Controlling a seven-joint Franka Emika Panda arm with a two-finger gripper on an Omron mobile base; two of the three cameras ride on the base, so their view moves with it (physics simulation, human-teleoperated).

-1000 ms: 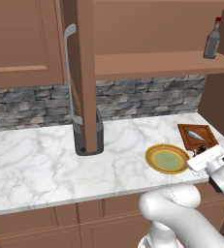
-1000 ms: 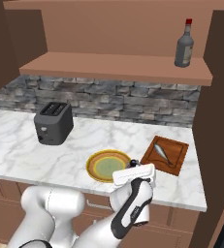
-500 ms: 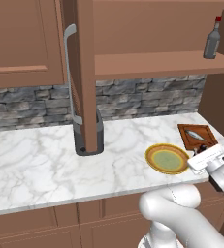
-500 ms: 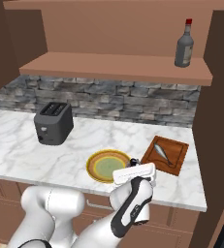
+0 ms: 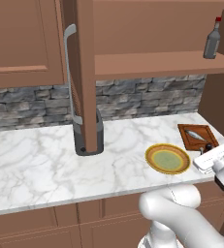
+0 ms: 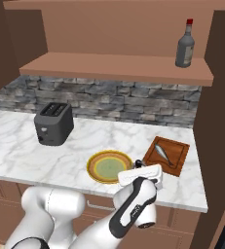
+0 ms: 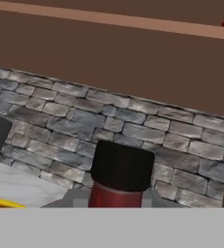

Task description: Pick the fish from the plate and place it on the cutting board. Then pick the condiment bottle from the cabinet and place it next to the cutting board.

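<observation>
Cabinet (image 5: 84, 72) stands open above the marble counter (image 5: 45, 164). Cutting board (image 6: 166, 156) lies near the counter's right end with the fish (image 6: 162, 152) resting on it, so the first transfer is judged complete; the plate (image 6: 109, 167) just beside it is bare. Gripper (image 6: 139, 165) hangs low at the counter's front edge, between plate and board, clenched on the condiment bottle (image 7: 120, 180). Remaining, by judgement: set the bottle down next to the board and release.
</observation>
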